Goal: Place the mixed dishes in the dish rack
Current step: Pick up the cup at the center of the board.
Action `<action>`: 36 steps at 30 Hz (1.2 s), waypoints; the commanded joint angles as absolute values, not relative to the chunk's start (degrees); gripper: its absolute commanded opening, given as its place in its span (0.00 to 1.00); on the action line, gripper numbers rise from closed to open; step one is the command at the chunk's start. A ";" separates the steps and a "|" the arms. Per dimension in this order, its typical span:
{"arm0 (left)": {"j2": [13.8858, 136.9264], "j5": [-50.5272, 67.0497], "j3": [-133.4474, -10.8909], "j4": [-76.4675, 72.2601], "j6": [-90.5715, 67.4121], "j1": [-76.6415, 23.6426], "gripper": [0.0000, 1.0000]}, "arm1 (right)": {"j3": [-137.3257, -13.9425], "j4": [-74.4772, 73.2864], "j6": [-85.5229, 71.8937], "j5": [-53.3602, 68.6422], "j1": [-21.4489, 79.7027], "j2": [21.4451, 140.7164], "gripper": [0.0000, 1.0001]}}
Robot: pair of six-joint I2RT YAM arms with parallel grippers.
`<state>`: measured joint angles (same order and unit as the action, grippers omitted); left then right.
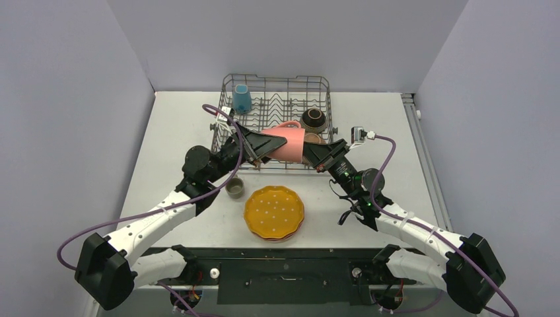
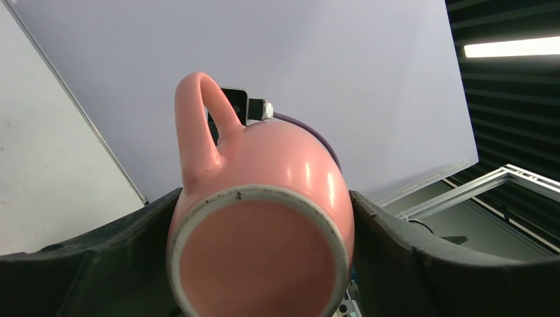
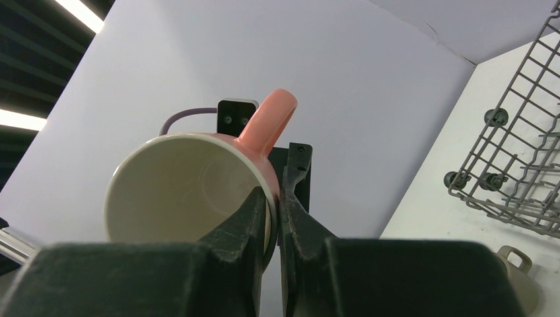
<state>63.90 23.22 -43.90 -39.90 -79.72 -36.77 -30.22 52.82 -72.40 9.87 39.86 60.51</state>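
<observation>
The pink cup (image 1: 285, 144) lies on its side in the air over the near edge of the grey wire dish rack (image 1: 277, 78), held from both ends. My left gripper (image 1: 263, 145) is shut across its body near the base; in the left wrist view the cup (image 2: 264, 224) fills the gap between both fingers (image 2: 422, 257). My right gripper (image 1: 310, 155) pinches the cup's rim (image 3: 178, 185), one finger inside and one outside. In the rack are a small blue cup (image 1: 242, 98), a dark brown bowl (image 1: 313, 118) and a terracotta bowl (image 1: 315, 139).
A grey-green cup (image 1: 234, 187) stands on the table by my left arm. The scalloped orange-yellow dotted plate (image 1: 274, 211) lies on pink plates (image 1: 292, 234) near the front edge. The rack's corner shows in the right wrist view (image 3: 522, 165).
</observation>
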 commanded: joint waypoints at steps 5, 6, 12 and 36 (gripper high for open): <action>63.69 24.82 -45.95 -45.82 -79.60 -37.27 0.36 | -32.11 58.16 -73.08 8.65 40.22 58.89 0.00; 63.69 24.80 -45.91 -45.85 -79.66 -37.27 0.32 | -32.02 58.00 -73.11 8.59 40.22 58.82 0.00; 63.61 24.44 -45.74 -45.46 -79.40 -37.22 0.00 | -31.70 56.89 -73.54 8.76 39.78 57.96 0.03; 63.23 25.11 -51.13 -33.50 -68.70 -31.59 0.00 | -27.15 45.02 -70.83 9.36 35.95 47.32 0.37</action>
